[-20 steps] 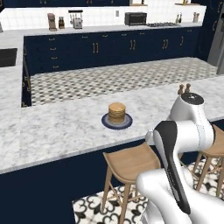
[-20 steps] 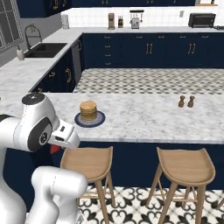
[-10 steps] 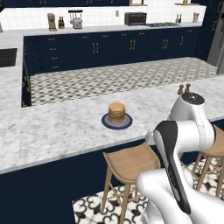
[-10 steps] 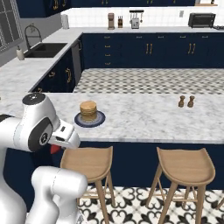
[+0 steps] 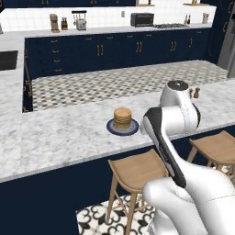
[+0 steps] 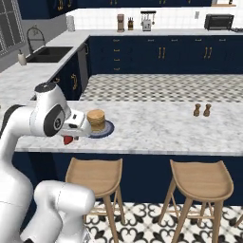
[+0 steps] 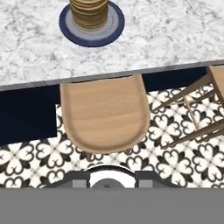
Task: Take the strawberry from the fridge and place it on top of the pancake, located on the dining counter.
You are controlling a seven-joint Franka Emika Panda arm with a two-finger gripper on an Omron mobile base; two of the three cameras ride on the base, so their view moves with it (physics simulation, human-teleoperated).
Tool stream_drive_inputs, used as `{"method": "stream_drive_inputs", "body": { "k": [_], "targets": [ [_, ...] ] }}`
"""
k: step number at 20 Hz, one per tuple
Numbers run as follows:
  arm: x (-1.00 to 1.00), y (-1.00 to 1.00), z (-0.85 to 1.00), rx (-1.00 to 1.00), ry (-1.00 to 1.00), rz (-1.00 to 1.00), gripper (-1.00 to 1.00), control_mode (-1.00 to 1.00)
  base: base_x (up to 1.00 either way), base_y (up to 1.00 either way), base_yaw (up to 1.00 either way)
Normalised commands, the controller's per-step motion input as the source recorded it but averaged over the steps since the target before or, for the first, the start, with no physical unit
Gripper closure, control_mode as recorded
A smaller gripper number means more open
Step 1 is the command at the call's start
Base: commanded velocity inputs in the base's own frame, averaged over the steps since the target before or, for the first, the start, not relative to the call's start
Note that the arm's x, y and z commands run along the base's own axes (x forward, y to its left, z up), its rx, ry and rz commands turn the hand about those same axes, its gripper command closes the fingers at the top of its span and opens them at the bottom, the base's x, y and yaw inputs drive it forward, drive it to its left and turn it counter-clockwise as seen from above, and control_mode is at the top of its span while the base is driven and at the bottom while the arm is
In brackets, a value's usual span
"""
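The pancake (image 6: 96, 120) is a short golden stack on a dark blue plate (image 6: 108, 128), on the marble dining counter (image 6: 152, 128). My gripper (image 6: 69, 138) hangs at the counter's near edge, just left of the plate, shut on the small red strawberry (image 6: 68, 140). In the left base view the arm's white body hides the hand, and the pancake (image 5: 122, 118) sits just left of it. The hand view looks down on the pancake (image 7: 89, 12), the plate (image 7: 70, 33) and the counter edge (image 7: 175, 35). The fridge (image 5: 227, 46) shows as a light-grey edge at far right.
Two wooden stools (image 6: 95, 173) (image 6: 197, 178) stand under the counter, one (image 7: 105, 113) straight below the hand. Salt and pepper shakers (image 6: 202, 110) stand to the right on the slab. Navy cabinets and a far counter with appliances lie behind.
The arm has risen and swung toward the pancake, lifting the strawberry from below the counter edge to about slab height. The base and the scene have not shifted.
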Motion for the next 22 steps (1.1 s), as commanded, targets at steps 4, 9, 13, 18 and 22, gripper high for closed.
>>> {"method": "stream_drive_inputs", "body": {
  "k": [4,9,13,18,22],
  "targets": [
    [1.00,0.20,0.11,0.00,0.00,0.08,1.00,-1.00,0.00,0.00,0.00],
    [1.00,0.06,0.42,0.01,-0.02,0.02,1.00,-1.00,0.00,0.00,0.00],
    [1.00,0.09,0.44,0.01,-0.03,0.00,1.00,-1.00,0.00,0.00,0.00],
    [1.00,0.16,-0.28,0.00,-0.03,0.01,1.00,-1.00,0.00,0.00,0.00],
    [1.00,-0.03,-0.64,0.01,-0.22,0.00,1.00,-1.00,0.00,0.00,0.00]
  ]
}}
